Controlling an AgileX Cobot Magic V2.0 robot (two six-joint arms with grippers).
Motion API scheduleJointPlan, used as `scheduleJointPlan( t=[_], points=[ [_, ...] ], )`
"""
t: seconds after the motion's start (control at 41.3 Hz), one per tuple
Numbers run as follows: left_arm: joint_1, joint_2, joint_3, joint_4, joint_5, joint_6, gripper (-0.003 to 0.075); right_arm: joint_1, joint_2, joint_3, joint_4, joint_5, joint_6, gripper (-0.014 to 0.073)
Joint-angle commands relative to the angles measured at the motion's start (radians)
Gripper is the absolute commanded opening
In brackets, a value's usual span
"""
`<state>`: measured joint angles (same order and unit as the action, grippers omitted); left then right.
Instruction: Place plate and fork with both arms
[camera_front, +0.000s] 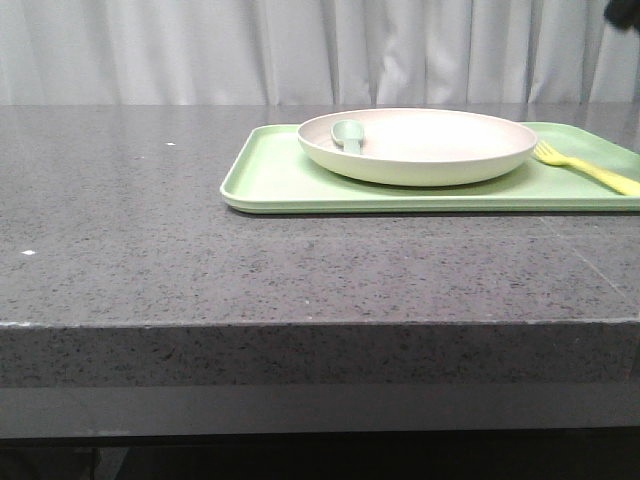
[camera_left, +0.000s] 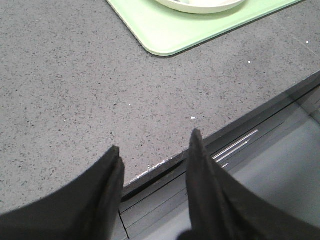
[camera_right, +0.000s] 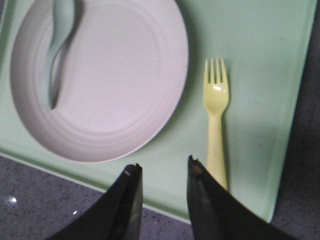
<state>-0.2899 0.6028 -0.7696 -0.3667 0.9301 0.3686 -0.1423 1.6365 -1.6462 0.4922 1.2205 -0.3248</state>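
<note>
In the front view the speckled grey table (camera_front: 200, 230) fills the near ground, its front edge closest to the camera. Further back, at about 1 o'clock from the middle of the picture, lies the light-green tray (camera_front: 280, 180). On the tray sits the plate (camera_front: 420, 145), and inside it, toward its 9 o'clock side, rests the pale grey-green spoon (camera_front: 348, 134). The fork (camera_front: 585, 170) lies flat on the tray at the plate's 3 o'clock side, just beside it, not touching.

The left gripper (camera_left: 155, 150) hangs over the table's front edge with its jaws parted by a moderate gap and nothing between them; the tray corner and a sliver of the plate's rim are well apart from it, at about 12 to 1 o'clock in that view.

The right gripper (camera_right: 162, 170) hovers above the tray's near edge, jaws parted moderately and holding nothing. The fork's handle end is just beside its one finger (camera_right: 200, 195), at 3 to 4 o'clock from the gap, tines pointing away. The plate lies at about 11 o'clock from the fingers, near but not touched
</note>
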Motion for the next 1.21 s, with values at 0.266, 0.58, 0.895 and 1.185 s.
scheduleJointPlan(
  t=[0.266,0.58,0.895,1.185],
  points=[
    [0.002,0.003,-0.025,-0.023,-0.059,0.001,0.0304,0.239,-0.460,0.233,-0.318,0.014,0.250,0.0266],
    [0.002,0.003,-0.025,-0.023,-0.059,0.001,0.0304,0.239,-0.837,0.549,-0.351,-0.056,0.290,0.0266],
    [0.002,0.003,-0.025,-0.023,-0.059,0.001,0.0304,0.239,-1.119,0.736,-0.351,-0.136,0.290,0.0266],
    [0.002,0.003,-0.025,-0.023,-0.059,0.001,0.0304,0.239,-1.162,0.738,-0.351,-0.107,0.290,0.0154]
  ],
)
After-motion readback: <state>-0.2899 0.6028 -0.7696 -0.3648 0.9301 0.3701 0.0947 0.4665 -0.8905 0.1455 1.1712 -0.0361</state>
